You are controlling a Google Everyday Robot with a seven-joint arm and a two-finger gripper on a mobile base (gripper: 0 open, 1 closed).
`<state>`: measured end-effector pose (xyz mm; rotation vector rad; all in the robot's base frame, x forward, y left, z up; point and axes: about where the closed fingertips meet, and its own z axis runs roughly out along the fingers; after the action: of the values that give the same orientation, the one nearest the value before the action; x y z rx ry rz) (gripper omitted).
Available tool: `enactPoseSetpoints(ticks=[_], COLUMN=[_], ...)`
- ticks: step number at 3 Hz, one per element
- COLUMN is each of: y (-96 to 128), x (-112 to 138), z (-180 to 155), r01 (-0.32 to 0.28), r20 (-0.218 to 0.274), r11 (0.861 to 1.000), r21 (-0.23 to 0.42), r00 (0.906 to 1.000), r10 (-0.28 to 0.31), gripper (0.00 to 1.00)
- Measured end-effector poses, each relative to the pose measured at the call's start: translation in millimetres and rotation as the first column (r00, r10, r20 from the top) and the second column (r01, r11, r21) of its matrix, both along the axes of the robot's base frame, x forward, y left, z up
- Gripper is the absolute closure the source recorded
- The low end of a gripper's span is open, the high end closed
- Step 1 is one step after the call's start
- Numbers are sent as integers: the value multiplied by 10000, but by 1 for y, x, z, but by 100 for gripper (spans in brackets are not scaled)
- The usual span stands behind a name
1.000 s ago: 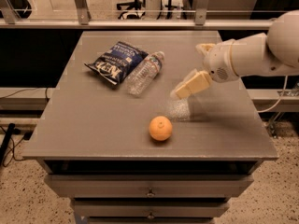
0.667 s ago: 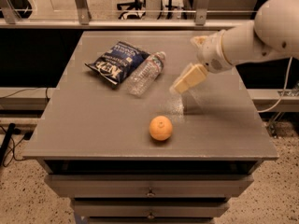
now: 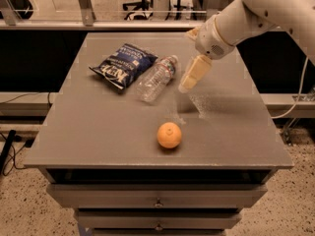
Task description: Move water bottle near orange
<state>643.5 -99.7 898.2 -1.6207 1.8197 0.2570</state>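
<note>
Bottle (image 3: pixel 157 77): lies on its side on the bench (image 3: pixel 98 127), in the far-middle part. Nothing grips it.
Bottle axis: diagonal. The white cap points far-right and the base points near-left.
Bottle neighbours: the chip bag (image 3: pixel 122 66) sits just beside it on the left. From this view I cannot tell whether the two touch.
Orange (image 3: pixel 169 134): stands alone on the near-middle of the bench. It is apart from the bottle's base, toward the near edge and a little right of it.
Gripper (image 3: pixel 191 75): hangs from the arm that enters at upper right. It points down and leftward, just right of the bottle's cap end, and appears raised above the bench surface.
Grip state: it is spread wide open. Nothing is carried in it.
Key relation: the bottle lies left of the gripper and slightly nearer the camera. The cap end is the closest part, and the body slants away to the near-left.
Judgement, step: approach, with the grasp not yet made. The bottle is untouched and not yet near the orange.
Judgement, next move: travel left and down, to the ribbed body rather than the cap. The closing line should run across the diagonal axis, so the wrist will probably need turning to suit.
Judgement, risk: a round bottle lying flat may roll toward the chip bag if nudged from the right.
Judgement, carry: once held, the way to the orange is short, toward the near edge.
</note>
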Motion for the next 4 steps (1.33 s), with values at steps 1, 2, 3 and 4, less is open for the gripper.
enactPoseSetpoints(ticks=[1,2,3,4], y=[9,18,32,44], x=[-3,-6,-6,-6], z=[-12,-22,-25,-31], r01=[-1058,-1930,-2562,-3063], r20=[-687,-1222,-1416,-1468], r11=[9902,9686,9487,9270], r21=[-915,-1568,-1855,-2164], r00=[9926,9770,9623,9489], r10=[997,1749,2322,2793], gripper=[0,0,0,0])
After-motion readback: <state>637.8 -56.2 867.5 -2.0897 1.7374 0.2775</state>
